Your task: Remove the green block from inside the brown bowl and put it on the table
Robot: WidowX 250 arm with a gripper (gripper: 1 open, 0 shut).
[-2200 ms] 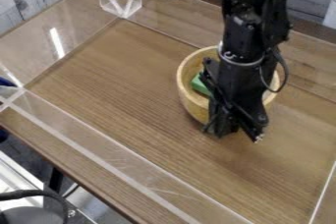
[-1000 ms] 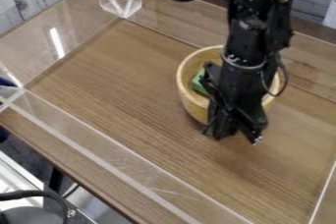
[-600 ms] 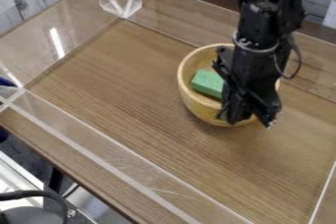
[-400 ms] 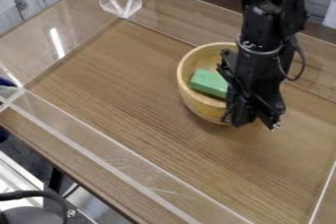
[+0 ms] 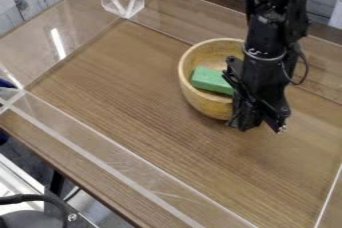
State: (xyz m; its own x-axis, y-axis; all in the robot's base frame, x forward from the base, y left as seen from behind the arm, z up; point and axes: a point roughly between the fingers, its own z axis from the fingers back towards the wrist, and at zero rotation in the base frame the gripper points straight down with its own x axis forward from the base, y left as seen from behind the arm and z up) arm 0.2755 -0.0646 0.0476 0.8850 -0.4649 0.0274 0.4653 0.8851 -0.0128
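One green block (image 5: 211, 78) lies in the brown bowl (image 5: 201, 100); my fingers (image 5: 258, 122), clenched empty, hang at its right rim, with open bench (image 5: 114, 82) left.

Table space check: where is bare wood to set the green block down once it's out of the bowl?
The table is bare left of the brown bowl, out to the acrylic wall, and along the near edge. It is crowded right of the bowl, where the shut pincer stands. The green block lies inside the bowl.
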